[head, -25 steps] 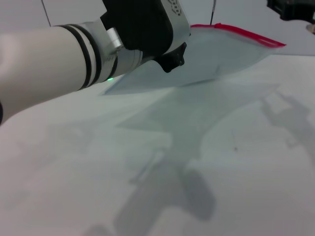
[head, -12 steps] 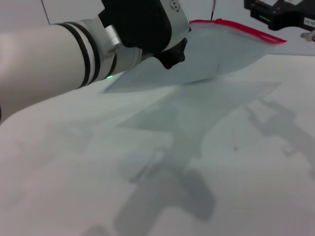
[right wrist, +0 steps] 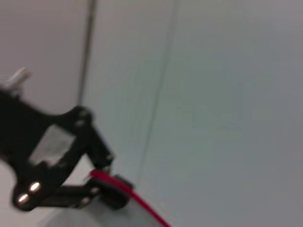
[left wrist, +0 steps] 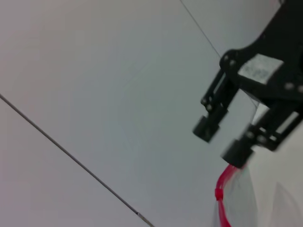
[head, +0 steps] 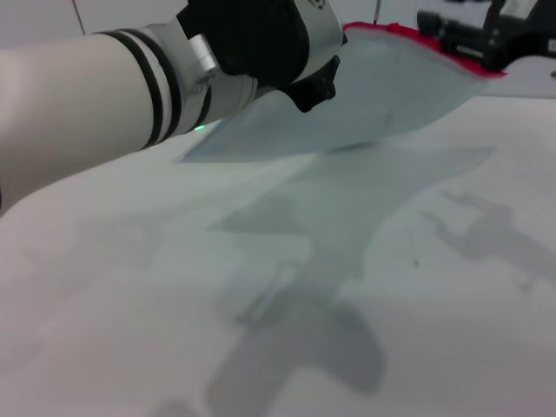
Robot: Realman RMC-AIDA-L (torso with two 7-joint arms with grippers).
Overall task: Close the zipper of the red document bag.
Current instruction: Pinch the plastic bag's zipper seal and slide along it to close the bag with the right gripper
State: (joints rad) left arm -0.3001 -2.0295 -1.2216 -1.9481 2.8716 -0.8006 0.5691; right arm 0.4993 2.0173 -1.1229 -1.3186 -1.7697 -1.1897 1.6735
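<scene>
In the left wrist view only, the right gripper (left wrist: 222, 142) shows spread jaws above the zipper (left wrist: 222, 189).

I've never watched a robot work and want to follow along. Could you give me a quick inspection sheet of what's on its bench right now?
Surface: pale table, shadows only.
Job's things: red document bag lifted off the table at its red edge; zipper along the raised far edge.
Clutter: nothing seen.
Grippers: left gripper shut on the bag's red edge near one end; right gripper open at the far right end of the zipper.
Cables: nothing seen.
Surroundings: plain grey wall with thin seams.
</scene>
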